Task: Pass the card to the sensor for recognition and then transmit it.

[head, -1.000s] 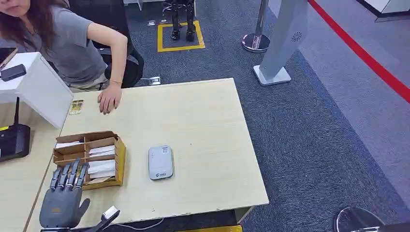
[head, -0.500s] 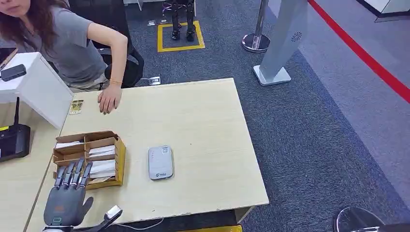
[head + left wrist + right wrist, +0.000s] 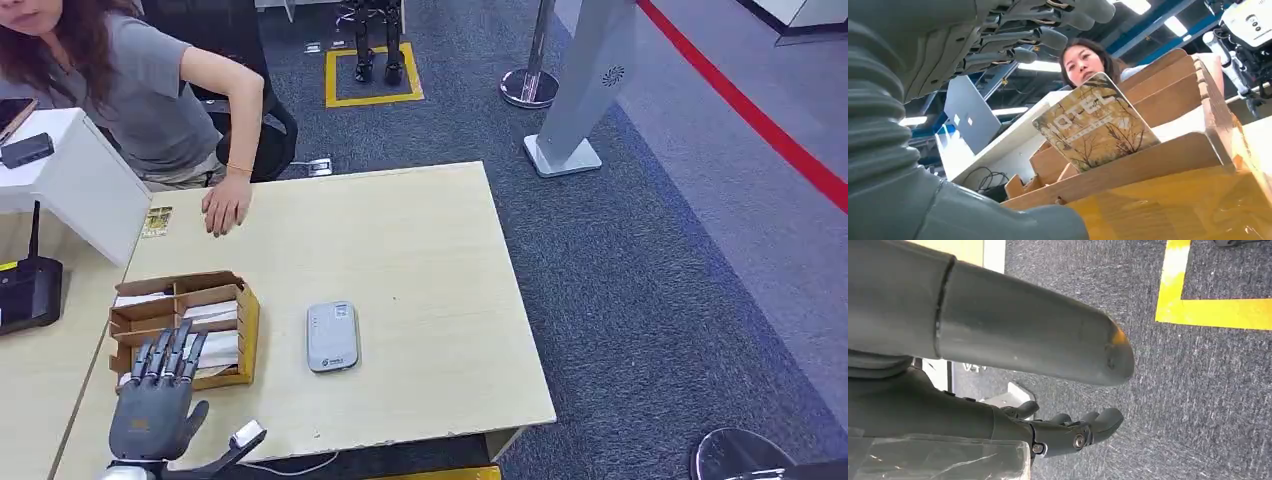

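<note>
The robot's left hand (image 3: 152,415) hovered at the seven o'clock corner of the pale wooden worktop (image 3: 420,260), its dark fingers (image 3: 168,352) straight, spread apart and holding nothing, their tips over the near edge of the brown cardboard divided box (image 3: 247,325). In the left wrist view the same fingers (image 3: 1048,37) stretched above the box (image 3: 1168,165), where a card printed with a golden hotel picture (image 3: 1094,122) leaned tilted against a divider in the near compartment, apart from the hand. White cards (image 3: 212,312) lay in the other compartments. The grey rounded-rectangle card sensor (image 3: 332,335) lay flat on the worktop at three o'clock from the box, near it but not touching. At eleven o'clock from the box, a person in a grey T-shirt (image 3: 150,90) rested a hand (image 3: 226,207) on the far edge of the worktop, just beside a small printed card (image 3: 157,221). A black router with an antenna (image 3: 28,285) stood at nine o'clock on the neighbouring desk. The right hand (image 3: 1068,432) hung over grey carpet (image 3: 1198,390) beside a yellow floor marking (image 3: 1218,312), its fingers loosely curled with nothing in them.
</note>
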